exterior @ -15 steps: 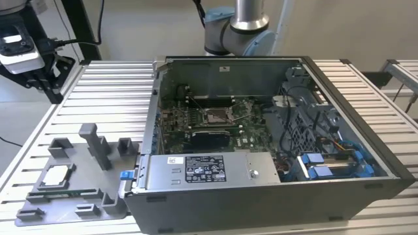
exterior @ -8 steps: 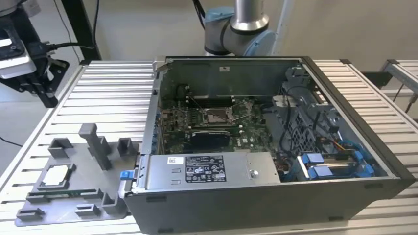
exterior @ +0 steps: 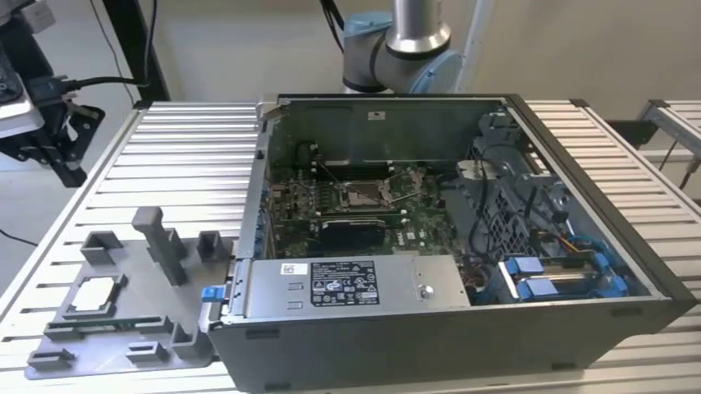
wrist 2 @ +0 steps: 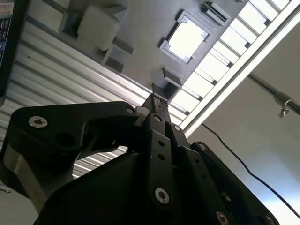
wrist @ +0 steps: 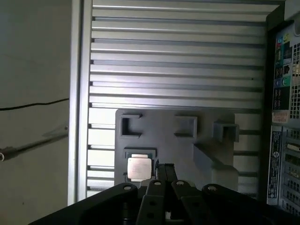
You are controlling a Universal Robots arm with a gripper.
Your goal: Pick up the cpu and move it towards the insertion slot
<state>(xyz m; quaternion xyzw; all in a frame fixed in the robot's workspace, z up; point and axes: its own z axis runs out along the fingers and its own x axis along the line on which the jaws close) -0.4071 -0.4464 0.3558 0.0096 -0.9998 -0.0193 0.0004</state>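
Note:
The cpu [exterior: 92,295], a small silvery square chip, lies flat in a grey holder [exterior: 143,345] on the slatted table at the exterior view's lower left. It also shows in both wrist views as the cpu [wrist 2: 187,37] and the cpu [wrist: 139,168]. My black gripper [exterior: 66,164] hangs high above the table at the exterior view's far left, well clear of the chip. Its fingertips [wrist 2: 157,101] meet with nothing between them; in the first wrist view the gripper [wrist: 164,168] points just beside the chip. The insertion slot [exterior: 362,193] sits on the green board inside the open computer case.
The open computer case [exterior: 580,271] fills the middle of the table, with a black square [exterior: 350,234] just in front of the slot. Tall grey posts [exterior: 164,242] rise from the holder, and a thin green memory stick [exterior: 104,322] lies along its front. The arm's base [exterior: 400,49] stands behind the case.

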